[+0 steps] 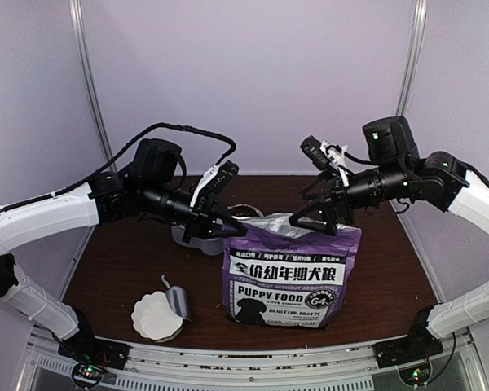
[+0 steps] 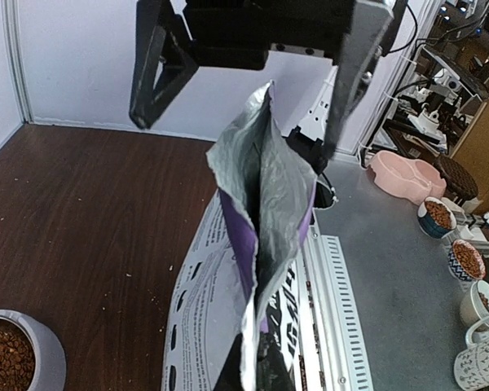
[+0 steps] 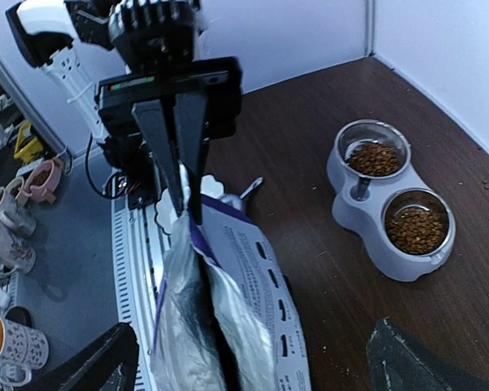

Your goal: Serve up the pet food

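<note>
Upright on the dark brown wooden desk (image 1: 122,261): a purple-and-white printed food bag (image 1: 292,273), mouth open, silver lining showing. The left pincer (image 3: 186,204) is pressed together on the bag's top edge, pinching its left corner. The right pincer (image 1: 307,221) is spread wide, one finger on either side of the bag's top near its middle. It has no grip on the bag; whether a finger touches the foil I cannot tell.

The reddish-brown kibble pellets (image 3: 376,159) lie in both steel bowls of a pale grey double feeder (image 3: 346,216). The feeder sits behind the bag on the left arm's side, apart from it.

At the near left of the desk is a white scalloped dish (image 1: 156,318), with a shiny metal scoop (image 1: 178,301) against its far rim.
</note>
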Available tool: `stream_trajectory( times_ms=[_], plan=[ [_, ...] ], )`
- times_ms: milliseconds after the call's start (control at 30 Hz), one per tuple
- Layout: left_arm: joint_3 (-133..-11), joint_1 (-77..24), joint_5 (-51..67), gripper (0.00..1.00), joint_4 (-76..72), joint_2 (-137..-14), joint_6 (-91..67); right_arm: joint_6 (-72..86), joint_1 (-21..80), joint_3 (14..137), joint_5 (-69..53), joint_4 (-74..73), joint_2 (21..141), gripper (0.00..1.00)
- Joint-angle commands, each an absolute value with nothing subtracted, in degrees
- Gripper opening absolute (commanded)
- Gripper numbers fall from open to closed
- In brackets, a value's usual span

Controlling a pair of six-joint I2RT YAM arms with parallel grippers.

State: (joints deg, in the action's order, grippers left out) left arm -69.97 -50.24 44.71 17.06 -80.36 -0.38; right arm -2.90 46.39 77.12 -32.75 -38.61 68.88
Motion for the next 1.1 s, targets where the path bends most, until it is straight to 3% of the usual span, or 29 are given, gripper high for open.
stream_trajectory(
  times_ms=[0, 200, 300, 367, 500, 633, 767, 1067],
  plan=[
    [-70.2, -50.3, 46.2, 0.00, 17.7, -80.4, 0.3, -8.7, 50.6, 84.0, -35.5, -47.2, 75.8, 0.99],
    [-70.1, -50.3, 43.7, 0.00, 17.8, -80.1, 0.1, -11.9, 54.5, 89.1, -32.8, -53.7, 82.0, 0.95],
    [-69.9, -50.3, 42.7, 0.00, 17.5, -79.7, 0.1, -12.5, 56.3, 89.7, -27.6, -54.9, 82.6, 0.84],
    [-69.8, -50.3, 41.9, 0.00, 17.4, -79.4, 0.0, -12.5, 56.9, 89.4, -24.5, -54.4, 82.2, 0.70],
    [-69.7, -50.2, 41.6, 0.00, 17.3, -79.5, 0.0, -12.3, 57.2, 89.3, -21.7, -53.8, 81.1, 0.24],
    [-69.8, -50.0, 42.3, 0.11, 17.6, -79.4, 0.4, -11.9, 57.2, 88.8, -20.2, -52.7, 79.7, 0.00],
    [-70.3, -49.6, 43.3, 0.22, 19.2, -79.3, 1.4, -11.8, 57.2, 88.4, -21.0, -52.4, 78.9, 0.00],
    [-70.4, -49.4, 47.1, 0.23, 17.9, -79.5, 0.5, -11.1, 57.2, 87.9, -23.1, -52.3, 79.9, 0.00]
  ],
)
